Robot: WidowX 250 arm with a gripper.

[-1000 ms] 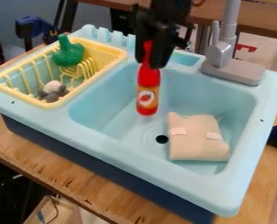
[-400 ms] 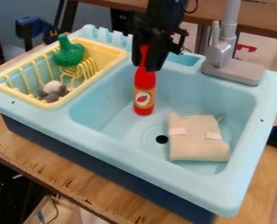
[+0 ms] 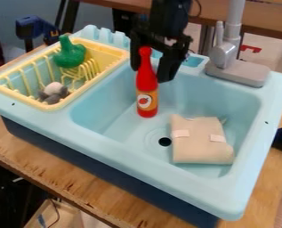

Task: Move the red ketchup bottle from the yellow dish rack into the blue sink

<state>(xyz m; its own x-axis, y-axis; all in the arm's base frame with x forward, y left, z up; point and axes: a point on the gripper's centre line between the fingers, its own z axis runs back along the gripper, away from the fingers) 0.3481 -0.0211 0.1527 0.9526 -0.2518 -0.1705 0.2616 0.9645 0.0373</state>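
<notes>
Your gripper [image 3: 149, 73] is open, its fingers spread to either side of the red bottle [image 3: 147, 84]'s upper part, so nothing is clamped. The bottle stands upright in the light-blue sink [image 3: 211, 91], seemingly borne by its own base on the basin floor. Farther from you, just beside the drain hole [image 3: 165, 141], lies a folded beige cloth [image 3: 199, 144], low and apart from the fingers. The yellow rack [image 3: 18, 96] beside the basin keeps the green toy [image 3: 70, 55] contained.
</notes>
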